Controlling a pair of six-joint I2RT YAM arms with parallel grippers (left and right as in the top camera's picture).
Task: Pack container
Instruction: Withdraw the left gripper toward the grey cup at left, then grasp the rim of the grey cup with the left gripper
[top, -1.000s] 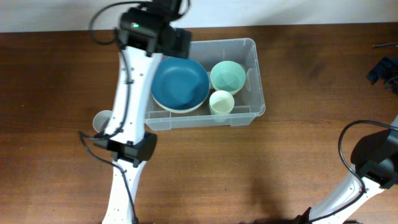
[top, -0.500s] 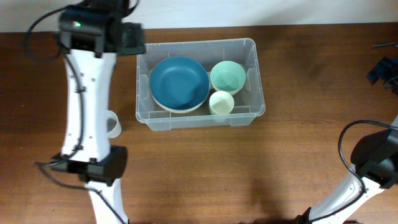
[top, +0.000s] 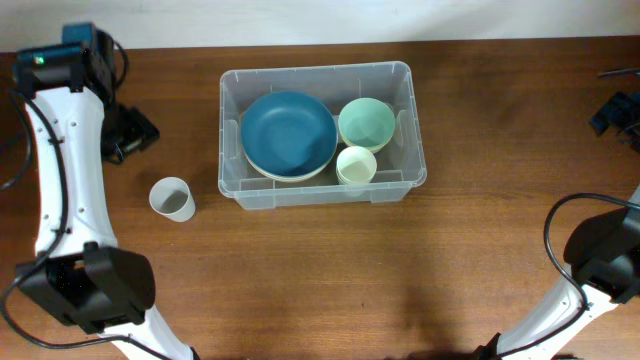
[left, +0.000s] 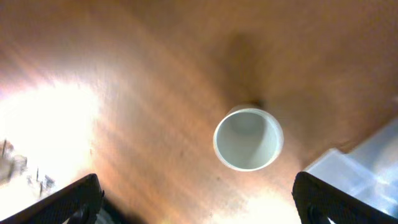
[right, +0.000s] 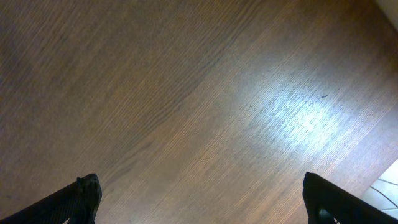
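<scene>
The container (top: 316, 70), a clear rectangular bin, stands at the middle back of the table. In it are a blue bowl (top: 290, 133), a pale green bowl (top: 366, 122) and a small pale cup (top: 356, 164). A white cup (top: 172, 198) stands upright on the table left of the bin. It also shows in the left wrist view as the white cup (left: 249, 138), beside a corner of the container (left: 373, 165). My left gripper (top: 130, 134) (left: 199, 208) hangs open and empty above the table, a little beyond that cup. My right gripper (right: 202, 202) is open over bare wood.
The right arm's base (top: 603, 255) sits at the table's front right corner. Dark equipment (top: 615, 110) lies at the far right edge. The left arm's white links (top: 70, 200) run along the table's left side.
My left arm has swung left, from above the bin's back left corner to the table's left side. The white cup, half hidden before, now shows whole. The right arm has not moved.
</scene>
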